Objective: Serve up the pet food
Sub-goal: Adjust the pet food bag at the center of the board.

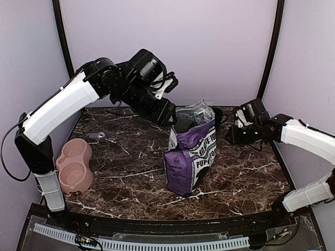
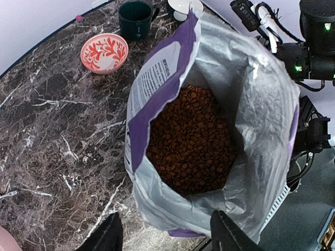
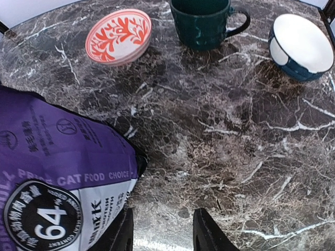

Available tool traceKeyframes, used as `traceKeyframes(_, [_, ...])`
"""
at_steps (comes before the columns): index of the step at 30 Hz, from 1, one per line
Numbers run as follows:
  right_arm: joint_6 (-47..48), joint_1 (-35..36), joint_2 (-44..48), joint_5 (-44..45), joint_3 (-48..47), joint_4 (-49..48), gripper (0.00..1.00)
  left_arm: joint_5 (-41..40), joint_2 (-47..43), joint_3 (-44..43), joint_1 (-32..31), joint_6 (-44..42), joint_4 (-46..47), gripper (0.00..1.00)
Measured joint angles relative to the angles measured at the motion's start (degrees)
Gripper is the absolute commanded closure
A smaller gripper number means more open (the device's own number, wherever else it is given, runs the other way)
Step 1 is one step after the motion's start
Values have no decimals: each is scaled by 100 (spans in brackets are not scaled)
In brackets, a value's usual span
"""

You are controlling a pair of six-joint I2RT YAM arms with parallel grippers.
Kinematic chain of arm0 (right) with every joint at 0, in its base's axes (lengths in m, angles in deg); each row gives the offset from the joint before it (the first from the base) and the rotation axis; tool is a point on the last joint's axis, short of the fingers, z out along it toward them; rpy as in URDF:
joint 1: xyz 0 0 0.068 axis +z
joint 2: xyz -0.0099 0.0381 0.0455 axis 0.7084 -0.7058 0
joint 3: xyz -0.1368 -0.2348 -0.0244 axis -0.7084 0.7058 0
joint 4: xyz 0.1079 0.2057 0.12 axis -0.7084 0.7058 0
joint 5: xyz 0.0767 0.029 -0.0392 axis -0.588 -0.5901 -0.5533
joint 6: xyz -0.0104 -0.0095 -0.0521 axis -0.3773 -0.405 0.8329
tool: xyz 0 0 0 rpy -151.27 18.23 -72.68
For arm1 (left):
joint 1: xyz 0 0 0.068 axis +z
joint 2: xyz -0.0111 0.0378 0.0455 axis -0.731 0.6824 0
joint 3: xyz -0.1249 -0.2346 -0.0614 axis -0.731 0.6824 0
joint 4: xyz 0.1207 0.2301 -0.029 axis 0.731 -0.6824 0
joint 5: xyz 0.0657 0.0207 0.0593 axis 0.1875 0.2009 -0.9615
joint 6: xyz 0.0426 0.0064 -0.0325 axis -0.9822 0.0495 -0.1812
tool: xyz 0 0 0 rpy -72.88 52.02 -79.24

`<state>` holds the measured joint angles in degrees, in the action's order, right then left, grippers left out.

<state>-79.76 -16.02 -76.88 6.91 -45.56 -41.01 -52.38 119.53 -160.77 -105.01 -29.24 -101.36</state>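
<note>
— Two hands are hanging open: the left hand (image 2: 166, 225) over the bag (image 1: 191, 151), the right hand (image 3: 163, 225) just beside it.
— We are seeing the pet food (image 2: 191, 138) lying inside that bag; beyond, a mug (image 3: 201, 21) is sitting near a red-patterned bowl (image 3: 119, 35).

Pet food (image 2: 191, 138): reddish-brown. Bag (image 1: 188, 162): purple and white, silver lining. Table (image 1: 131, 172): dark marble, white veins. Double bowl (image 1: 74, 166): pink. Small bowl (image 3: 119, 35): red-and-white leaf pattern. Mug (image 3: 204, 23): dark teal. Deep bowl (image 3: 302, 46): blue outside, white inside.
</note>
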Motion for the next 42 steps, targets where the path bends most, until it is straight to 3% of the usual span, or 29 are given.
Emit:
traceKeyframes(3, [-20,-7,81,-11,210,-33,60,35,101,162,0,57,42,45])
traceKeyframes(5, [-42,-11,164,-26,323,-55,60,48,177,192,0,76,74,57])
traceKeyframes(9, [-92,-15,341,-138,573,-136,58,109,280,199,0,133,144,89])
traceKeyframes(12, [-153,-15,431,-337,776,-271,57,101,299,199,0,177,149,100])
traceKeyframes(25, [-238,-20,538,-638,1095,-476,57,-560,632,-608,-37,243,-846,99])
traceKeyframes(28, [-238,-20,538,-634,1095,-479,57,-658,632,-610,-37,205,-907,82])
traceKeyframes(32, [-238,-20,538,-614,1095,-479,57,-732,627,-608,-33,44,-824,45])
traceKeyframes(35, [-238,-20,538,-599,1095,-476,56,-763,632,-616,-26,-61,-737,40])
traceKeyframes(42, [-251,-22,562,-798,1128,-525,46,-686,656,-715,105,-396,-328,44])
